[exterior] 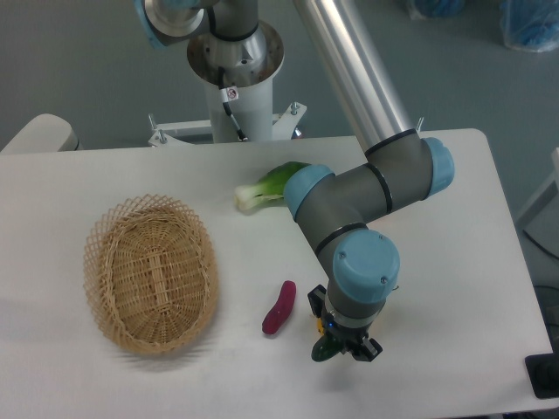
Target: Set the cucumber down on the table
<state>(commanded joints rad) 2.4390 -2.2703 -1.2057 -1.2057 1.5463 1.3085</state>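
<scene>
One arm, one end effector [343, 347], one cucumber [326, 350], one purple vegetable [279, 307], one bok choy [267, 188], one basket [151, 272], the last three on the white surface [472, 227]. End effector grips the cucumber at 6 o'clock of the surface, near its front edge. Cucumber mostly hidden; only the dark green tip shows. Surface contact unclear. Bok choy partly covered by the arm.

Grey-blue floor [79, 70] extends behind the work surface under even, diffuse lighting that casts only soft shadows. Blue objects [533, 22], too blurred to identify, lie on the floor at the upper right corner. A pale rounded furniture edge [39, 131] appears at the far left.
</scene>
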